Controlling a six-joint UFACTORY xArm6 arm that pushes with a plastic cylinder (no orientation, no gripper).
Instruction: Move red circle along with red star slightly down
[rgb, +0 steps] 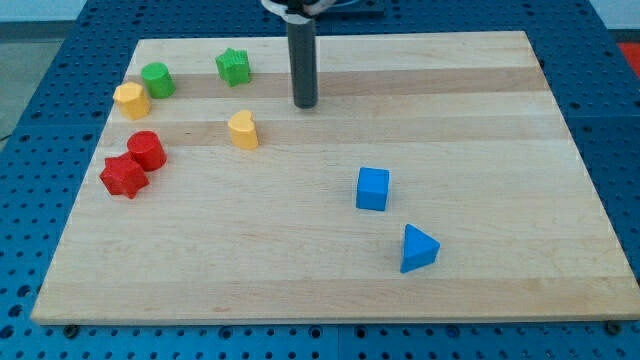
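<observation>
Wooden worktop (330, 270) lies on a blue perforated base (40, 60). Eight blocks are present on the worktop.

Task items: the red circle (146, 150) stands at the view's left, roughly mid-height on the board. The red star (123, 176) sits just below and slightly to the left of it; the two appear to be touching or very nearly so, and contact cannot be confirmed.

Other blocks: a yellow block (132, 100), shape unclear, sits above the red pair, with a green circle (157, 79) just beside it toward the view's upper right. A green star (233, 66) lies further right near the view's top. A yellow heart-like block (243, 130) stands below the green star. A blue cube (372, 188) and a blue triangle (418, 248) occupy the lower right centre, the triangle below and to the right of the cube.

The arm carries no hand, so there is nothing that opens, closes or holds; it ends in a dark upright rod. My tip (305, 104) rests at the board's upper centre, to the right of the green star and the yellow heart-like block, touching neither. It stands well apart from the red circle and red star, which lie far to its lower left.
</observation>
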